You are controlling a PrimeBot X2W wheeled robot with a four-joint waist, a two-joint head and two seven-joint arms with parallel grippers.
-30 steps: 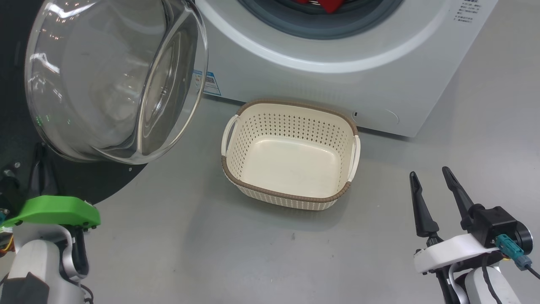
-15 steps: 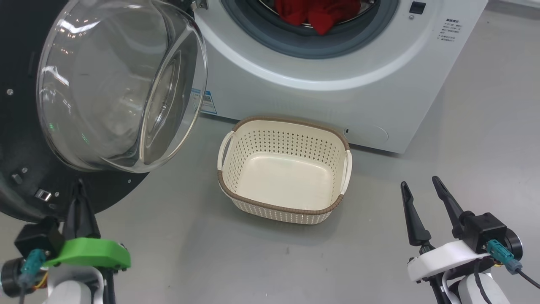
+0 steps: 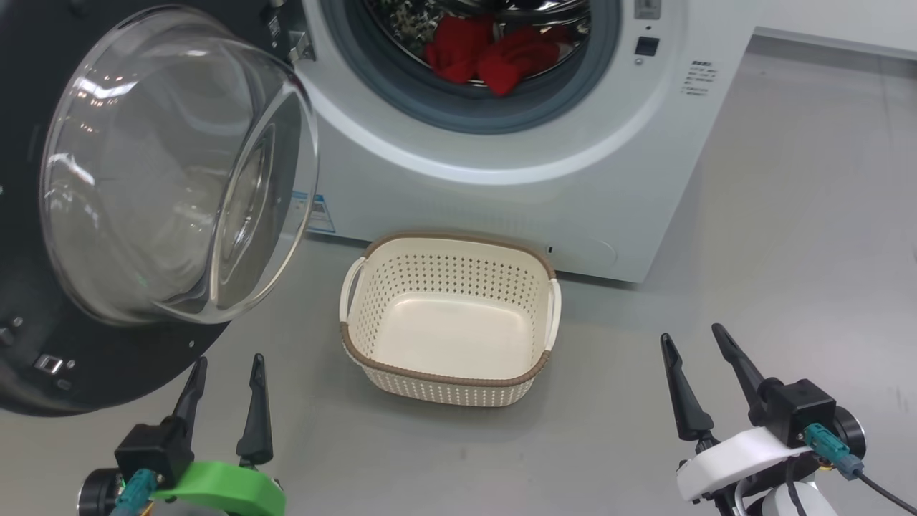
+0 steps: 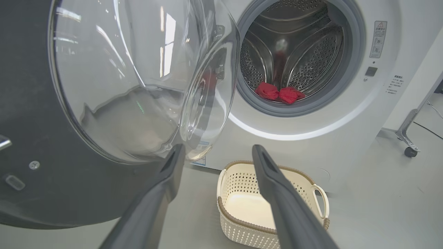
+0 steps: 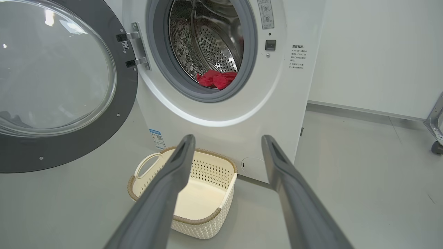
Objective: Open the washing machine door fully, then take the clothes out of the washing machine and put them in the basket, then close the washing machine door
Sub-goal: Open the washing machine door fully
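A: From the head camera: washing machine door (image 3: 143,208) swung wide at the left of the frame, glass bowl (image 3: 215,143) bulging toward the lens; clothes (image 3: 487,54) heaped red at top centre, inside the washing machine (image 3: 501,186); basket (image 3: 444,390) on the floor (image 3: 788,215) below the opening, centre of the frame, cream bottom in plain sight.

B: And the grippers?

A: Left gripper (image 3: 228,358) at the lower left, fingers (image 3: 255,408) spread apart, gripping nothing, near the lower edge of the door's black rim (image 3: 86,365); right gripper (image 3: 691,332) at the lower right, likewise spread and bare, well apart from the basket.

B: Anything more from the wrists?

A: From the left wrist: deep into the perforated drum (image 4: 297,58), clothes low at its front lip; glass bowl overlapping the opening's left edge; one finger crossing the basket; a castor wheel (image 4: 410,151) at the right edge. From the right wrist: door hinge (image 5: 133,48) left of the opening; blue label (image 5: 157,138) low on the machine's front; pale wall (image 5: 363,52) at the upper right; one finger across the basket's left half.
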